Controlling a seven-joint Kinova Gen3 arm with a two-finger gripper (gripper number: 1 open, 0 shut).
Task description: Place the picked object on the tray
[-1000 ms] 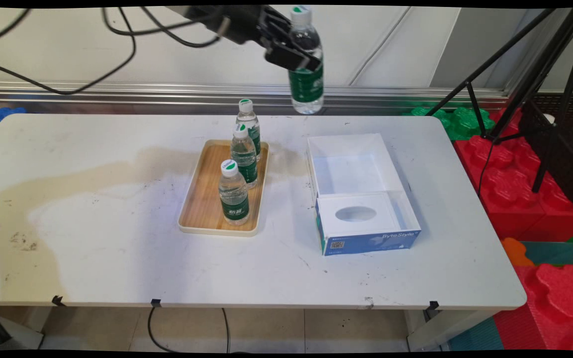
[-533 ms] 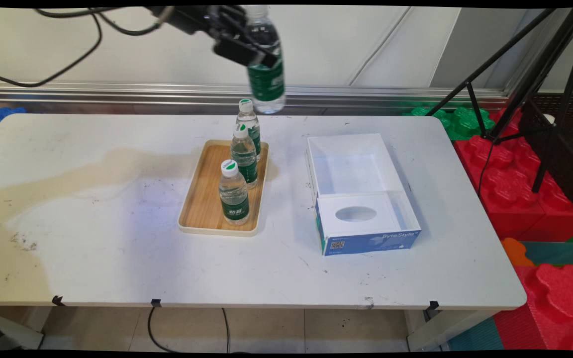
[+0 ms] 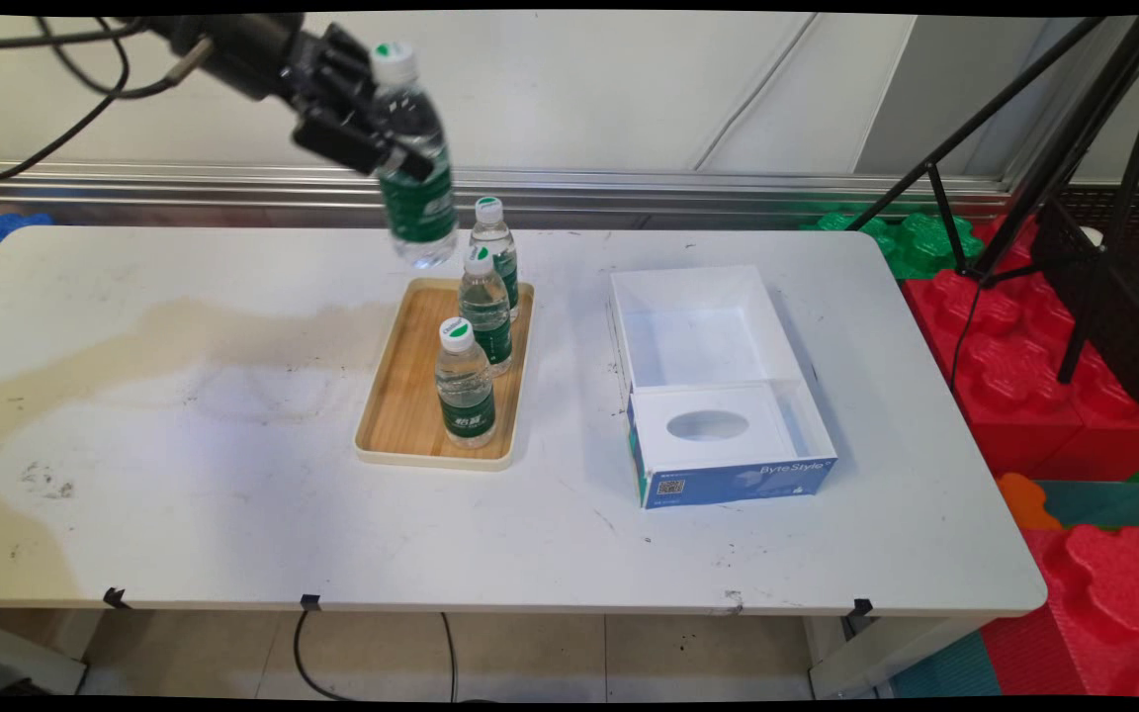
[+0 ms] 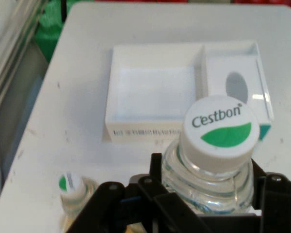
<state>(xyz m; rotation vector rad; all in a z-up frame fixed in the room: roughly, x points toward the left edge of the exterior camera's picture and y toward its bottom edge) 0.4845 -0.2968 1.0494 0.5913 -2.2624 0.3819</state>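
White table (image 3: 184, 475), with a brownish shadow along the left side. Near the middle, a wooden tray (image 3: 401, 396); right of it, well apart, an open white-and-blue box (image 3: 718, 396).

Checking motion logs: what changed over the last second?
The gripper, shut on a water bottle, swung left from above the box to above the tray's far end. Three bottles on the tray, the box and the table stayed put.
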